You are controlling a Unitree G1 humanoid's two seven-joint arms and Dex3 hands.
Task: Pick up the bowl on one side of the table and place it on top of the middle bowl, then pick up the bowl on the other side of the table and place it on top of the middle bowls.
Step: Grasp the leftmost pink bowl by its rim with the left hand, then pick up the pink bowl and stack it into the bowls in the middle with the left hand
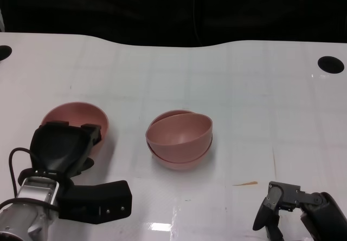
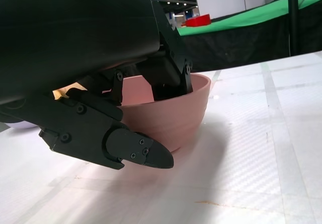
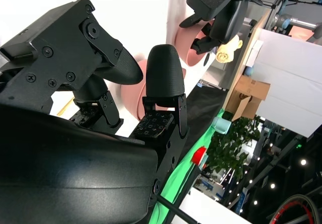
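The left pink bowl (image 1: 76, 116) sits on the white table (image 1: 244, 100), with my left hand (image 1: 62, 143) over its near rim. In the left wrist view, fingers (image 2: 173, 78) reach inside the bowl (image 2: 171, 113) and the thumb (image 2: 136, 151) lies against its outer wall, closing on the rim. In the middle, a pink bowl (image 1: 181, 128) rests tilted inside another pink bowl (image 1: 179, 157). My right hand (image 1: 293, 211) hovers low at the near right, fingers (image 3: 163, 68) apart and holding nothing.
Dark round holes (image 1: 331, 64) mark the table's far corners. A small brown streak (image 1: 245, 184) lies on the surface near my right hand. The table's curved far edge meets a black backdrop.
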